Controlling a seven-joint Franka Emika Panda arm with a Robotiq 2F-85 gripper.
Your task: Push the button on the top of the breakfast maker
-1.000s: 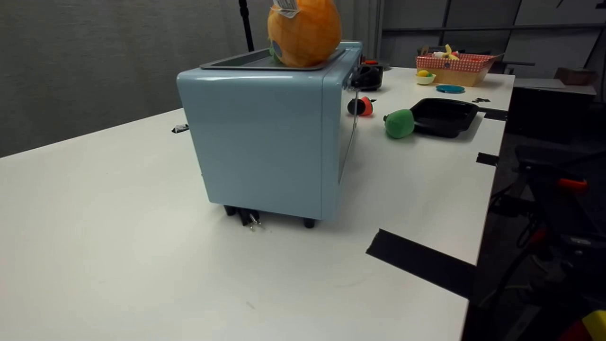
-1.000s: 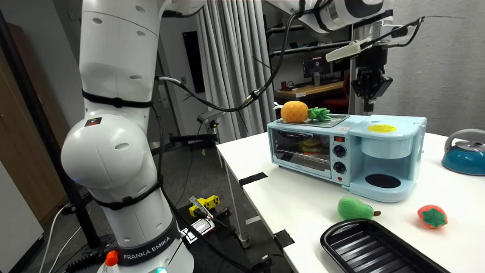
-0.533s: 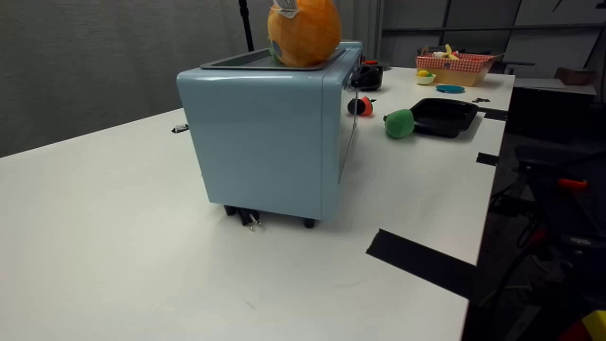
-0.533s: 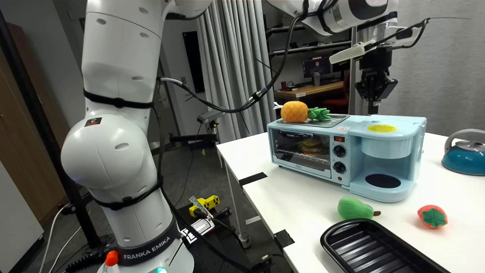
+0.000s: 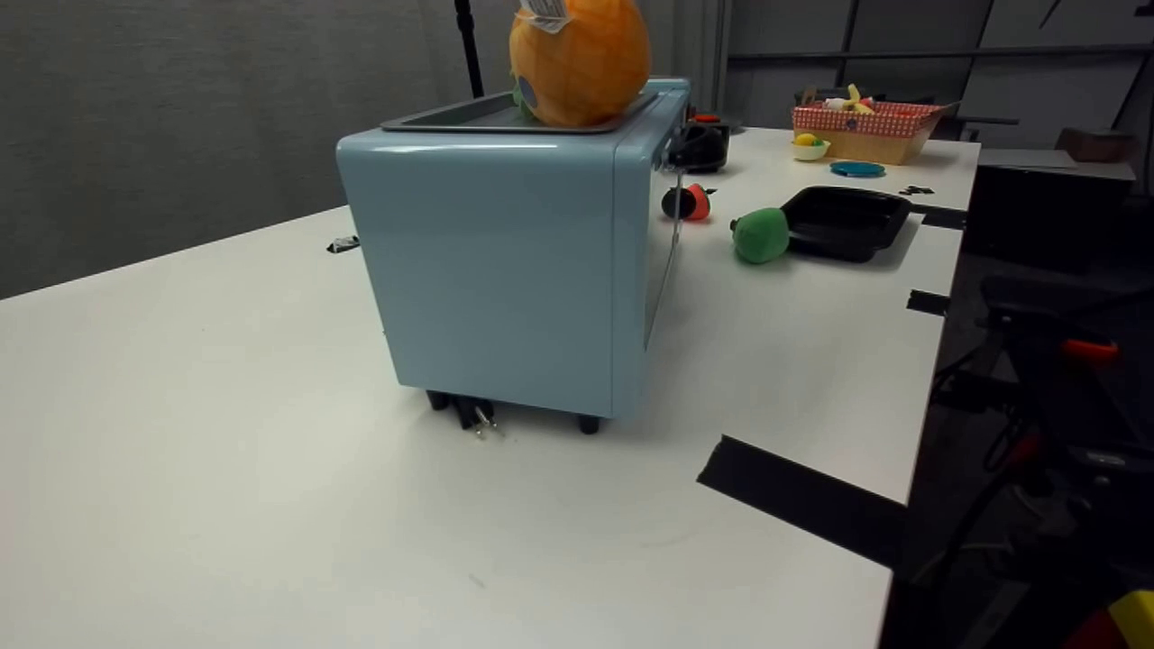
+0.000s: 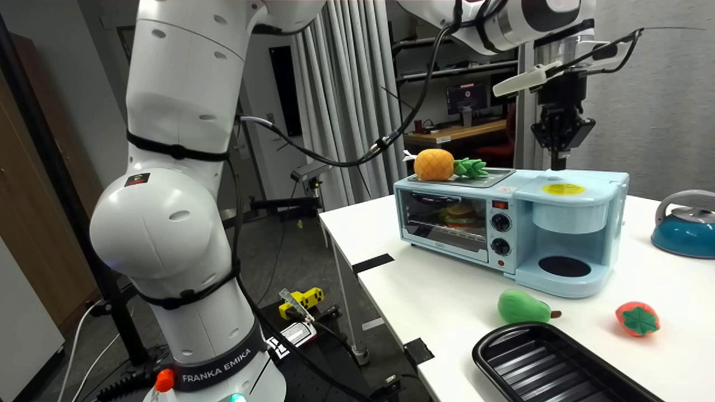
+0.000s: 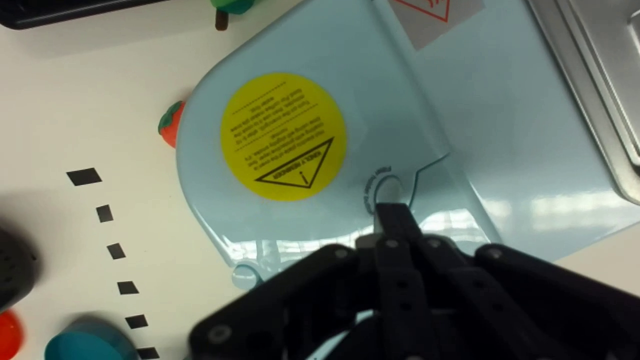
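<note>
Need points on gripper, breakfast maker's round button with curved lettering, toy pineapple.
Gripper (image 6: 558, 163), in an exterior view: midway between its fingertips.
Round button (image 7: 389, 190), wrist view: visible part of its cap.
Toy pineapple (image 6: 434, 165), in an exterior view: its orange body.

With the breakfast maker (image 6: 516, 234) as clock centre in an exterior view, the tray (image 6: 497, 177) is resting on its top, the pineapple (image 6: 434, 164) is lying on that tray towards ten o'clock, and the gripper (image 6: 558, 165) is hanging at one o'clock. On the table (image 6: 447, 296), the kettle (image 6: 687, 233) is sitting at three, the strawberry (image 6: 637, 319) at four, the pear (image 6: 522, 307) at six and the pan (image 6: 550, 365) between five and six, farther out. In the wrist view, the gripper is hiding the six o'clock edge of the button (image 7: 389, 188), and the sticker (image 7: 283, 136) is lying at ten o'clock from it.
</note>
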